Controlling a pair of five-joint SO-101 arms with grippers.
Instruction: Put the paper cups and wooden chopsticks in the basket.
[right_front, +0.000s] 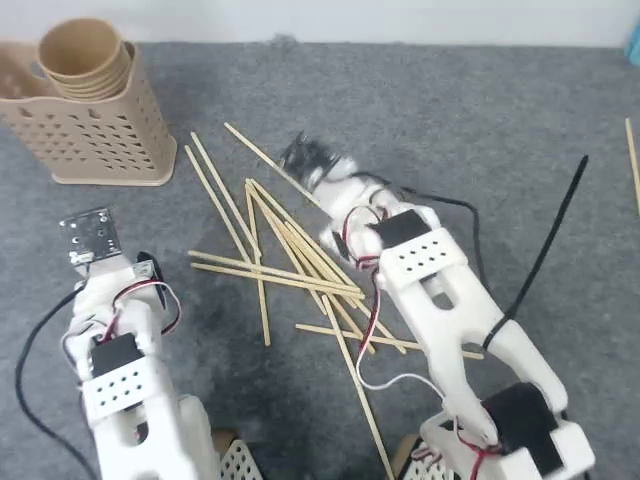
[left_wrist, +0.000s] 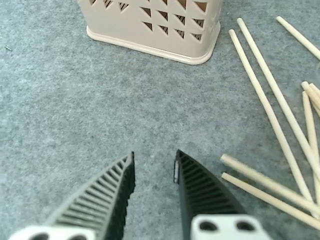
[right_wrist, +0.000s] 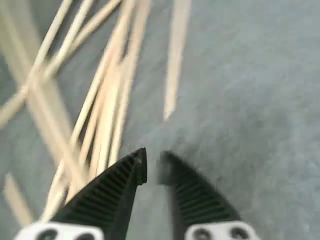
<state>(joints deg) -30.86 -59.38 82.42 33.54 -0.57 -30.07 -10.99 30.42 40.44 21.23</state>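
Observation:
A beige perforated basket (right_front: 100, 140) stands at the far left with a stack of brown paper cups (right_front: 85, 55) inside it. Several wooden chopsticks (right_front: 290, 255) lie crossed on the grey mat in the middle. My right gripper (right_front: 308, 160) hovers at the far end of that pile. Its fingers (right_wrist: 154, 159) are a narrow gap apart and hold nothing, with chopsticks (right_wrist: 115, 90) lying just ahead and beside them. My left gripper (left_wrist: 155, 157) is open and empty over bare mat. The basket (left_wrist: 150, 25) is ahead of it and chopsticks (left_wrist: 280, 110) lie to its side.
A single chopstick (right_front: 632, 160) lies at the far right edge. A black cable (right_front: 550, 240) runs up from the right arm across the mat. The arms' bases (right_front: 235, 455) sit at the near edge. Bare grey mat stretches between basket and pile.

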